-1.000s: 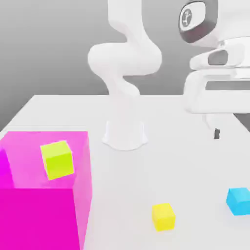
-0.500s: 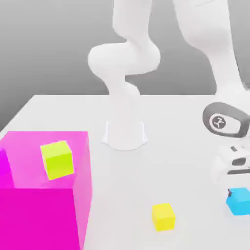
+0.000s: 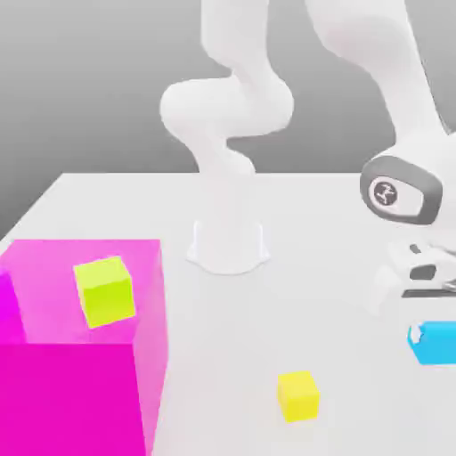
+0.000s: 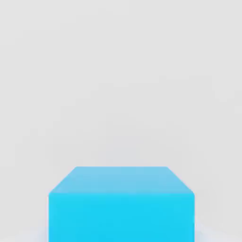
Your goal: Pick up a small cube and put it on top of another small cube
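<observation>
Exterior view has the white arm's gripper (image 3: 426,307) low at that view's right edge, right above the small plain cyan-blue cube (image 3: 436,343). Its jaws have drawn in to about the cube's width, and since they sit directly over the cube and the hand view has the cube (image 4: 121,203) close under the palm, I judge they are clamped on it, though the contact itself is hidden. The cube seems to sit slightly off the white tabletop (image 3: 321,267), so the step in hand is the grasp turning into the lift.

Next comes a clean raise, a carry toward the exterior view's left, and a level lowering onto the small plain yellow cube (image 3: 297,395), which stands well apart near the front edge; centring matters, as both blocks are much the same size.

Above the gripper, the forearm slopes down toward the right, the wrist bent so the hand points downward. A lime-green cube (image 3: 105,290) lies on a large magenta block (image 3: 80,392), far off.
</observation>
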You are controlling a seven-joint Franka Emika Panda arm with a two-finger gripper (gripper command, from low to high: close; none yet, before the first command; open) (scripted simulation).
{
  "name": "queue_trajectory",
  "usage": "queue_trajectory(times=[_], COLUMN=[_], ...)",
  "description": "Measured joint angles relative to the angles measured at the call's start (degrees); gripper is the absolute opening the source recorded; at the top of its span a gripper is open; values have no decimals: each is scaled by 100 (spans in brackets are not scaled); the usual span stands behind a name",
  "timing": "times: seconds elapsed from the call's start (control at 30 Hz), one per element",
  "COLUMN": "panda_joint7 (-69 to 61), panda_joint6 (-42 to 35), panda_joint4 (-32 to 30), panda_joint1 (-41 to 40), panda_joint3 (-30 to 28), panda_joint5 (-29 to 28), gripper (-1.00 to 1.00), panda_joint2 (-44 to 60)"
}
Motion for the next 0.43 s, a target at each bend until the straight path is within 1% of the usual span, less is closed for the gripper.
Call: queue_trajectory(times=[0.13,0.2,0.3,0.33,0.43], panda_joint7=[-508,-461,-180,-104,-104], panda_joint6=[-90,157,687,824,824], panda_joint4=[-503,-577,-567,-560,-560], panda_joint1=[-912,-1029,-931,-887,-887], panda_joint3=[-456,-502,-670,-734,-734], panda_joint5=[669,595,203,98,98], gripper=[-100,-100,-100,100,100], panda_joint2=[-685,-516,41,189,189])
